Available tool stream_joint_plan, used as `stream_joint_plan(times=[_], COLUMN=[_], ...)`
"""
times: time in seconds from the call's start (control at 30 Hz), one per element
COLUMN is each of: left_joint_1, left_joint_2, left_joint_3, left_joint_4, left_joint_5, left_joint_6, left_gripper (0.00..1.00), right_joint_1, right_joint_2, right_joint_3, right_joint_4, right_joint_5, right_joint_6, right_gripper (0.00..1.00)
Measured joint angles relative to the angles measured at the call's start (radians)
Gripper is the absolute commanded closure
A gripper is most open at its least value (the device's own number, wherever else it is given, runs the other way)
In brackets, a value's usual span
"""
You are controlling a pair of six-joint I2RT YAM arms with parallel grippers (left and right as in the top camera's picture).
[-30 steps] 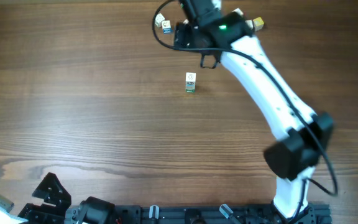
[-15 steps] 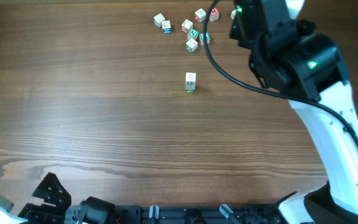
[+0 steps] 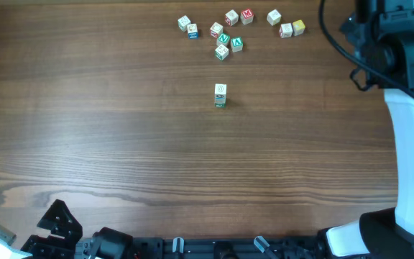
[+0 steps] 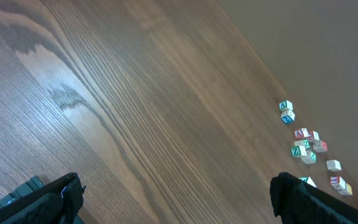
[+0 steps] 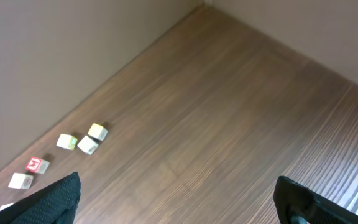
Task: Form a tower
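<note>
The tower (image 3: 221, 95), a narrow column of small pale wooden letter cubes, stood alone just above the centre of the overhead frame on the brown wood-grain table (image 3: 106, 144). The loose cubes (image 3: 225, 39), lettered red, green and blue, lay scattered along the top edge. The right gripper (image 5: 179, 208), at the upper right, hung spread wide and empty, as did the left gripper (image 4: 176, 202) at the lower left. The step looked like drawing back: lift the empty right gripper up and away to the right, clear of the cubes.
</note>
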Motion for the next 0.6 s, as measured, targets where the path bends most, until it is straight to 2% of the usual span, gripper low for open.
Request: stream_joint_plan(times=[0.37, 0.6], left_joint_1=[0.0, 0.0], left_joint_2=[0.0, 0.0], left_joint_3=[0.0, 0.0], left_joint_4=[0.0, 0.0], left_joint_5=[0.0, 0.0], left_joint_6=[0.0, 0.0], left_gripper=[0.0, 0.0], right_joint_1=[-0.001, -0.001], right_joint_2=[0.0, 0.0], right_joint_3=[0.0, 0.0], right_joint_4=[0.0, -0.005], right_joint_5=[-0.199, -0.211], right_joint_6=[0.007, -0.007], right_gripper=[0.0, 0.0])
